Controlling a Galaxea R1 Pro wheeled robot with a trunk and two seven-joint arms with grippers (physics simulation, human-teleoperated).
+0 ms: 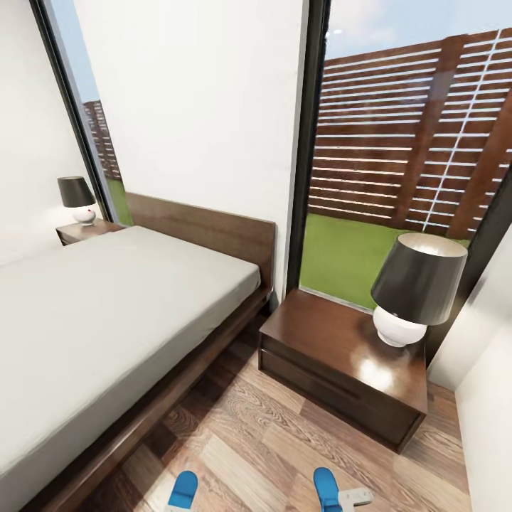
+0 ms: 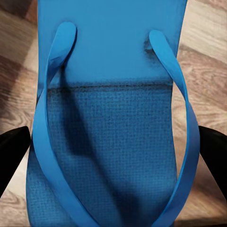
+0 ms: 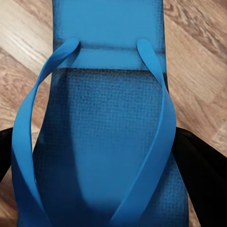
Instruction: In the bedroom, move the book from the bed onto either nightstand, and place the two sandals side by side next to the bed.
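Observation:
Two bright blue sandals show at the head view's lower edge, one [image 1: 183, 491] close to the bed frame and the other [image 1: 327, 489] in front of the near nightstand [image 1: 334, 341]. In the left wrist view one sandal [image 2: 111, 118] lies lengthwise between the black fingers [image 2: 12, 151] of my left gripper [image 2: 113, 156], which press its edges. My right gripper [image 3: 101, 161] holds the other sandal [image 3: 106, 123] the same way, fingers [image 3: 198, 165] against its sides, over the wood floor. The bed [image 1: 107, 306] has a bare grey mattress. The book is out of view.
A black-shaded lamp [image 1: 416, 284] stands on the near nightstand's right half. A second nightstand [image 1: 85, 231] with a lamp [image 1: 77, 199] sits beyond the bed. Tall windows and white walls close off the back and right. A strip of wood floor [image 1: 249, 441] runs between bed and nightstand.

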